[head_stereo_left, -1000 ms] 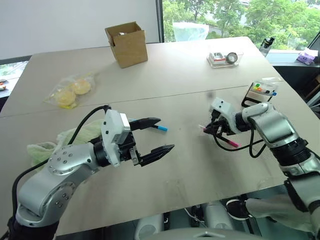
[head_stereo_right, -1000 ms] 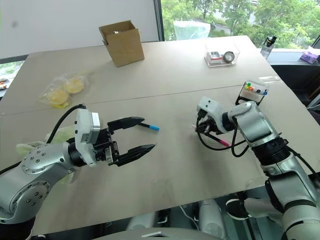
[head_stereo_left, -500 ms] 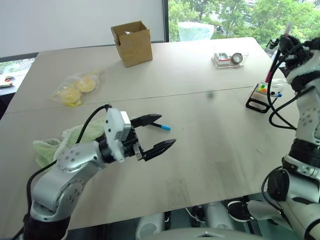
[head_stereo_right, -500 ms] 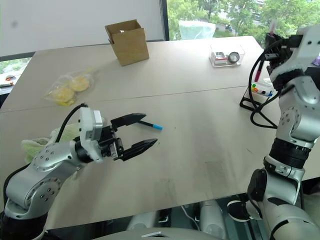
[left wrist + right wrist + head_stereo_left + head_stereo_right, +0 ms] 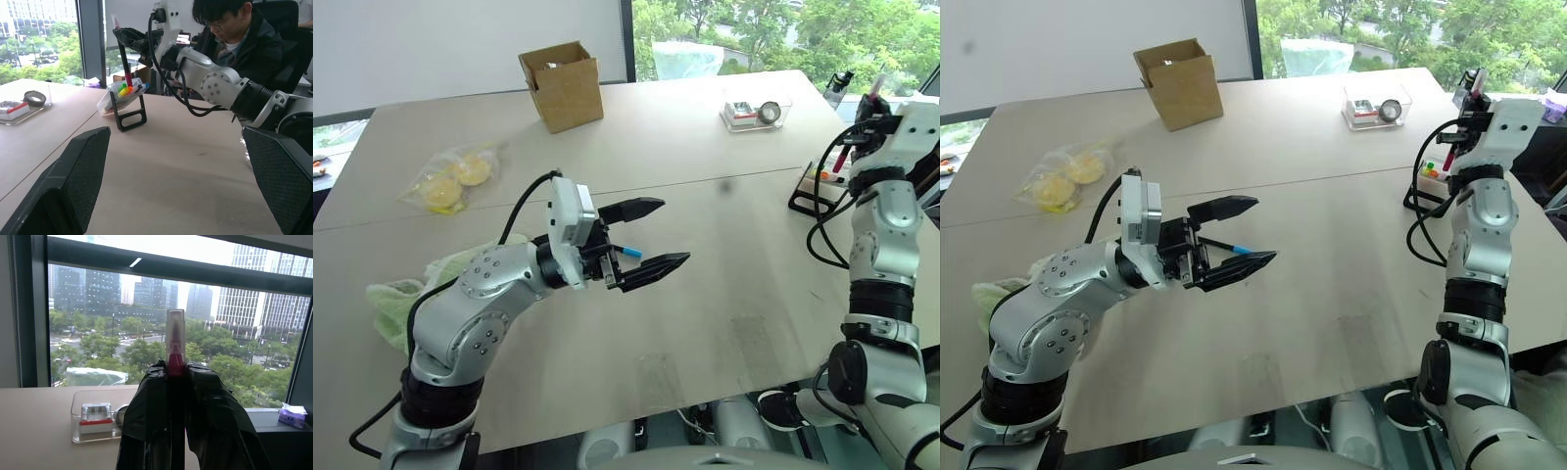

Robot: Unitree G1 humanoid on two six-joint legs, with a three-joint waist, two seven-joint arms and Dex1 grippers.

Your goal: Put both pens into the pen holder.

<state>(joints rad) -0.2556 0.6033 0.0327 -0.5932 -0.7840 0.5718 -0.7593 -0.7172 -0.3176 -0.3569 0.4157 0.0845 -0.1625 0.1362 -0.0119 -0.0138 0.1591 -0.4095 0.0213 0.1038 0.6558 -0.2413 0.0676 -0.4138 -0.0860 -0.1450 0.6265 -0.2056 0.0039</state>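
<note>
Swinging out, the right hand (image 5: 1474,90), clamped on the pink pen (image 5: 122,56), reached the pen holder (image 5: 124,98); a tilted tip could miss. Left hand (image 5: 651,235) hovered agape.

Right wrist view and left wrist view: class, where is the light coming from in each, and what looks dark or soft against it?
Right wrist view: daylight comes through the window behind, so the right gripper shut on the pink-ended pen reads as a dark shape. Left wrist view: the open left gripper's near fingers loom large and soft, while the pen holder stays evenly lit.
</note>
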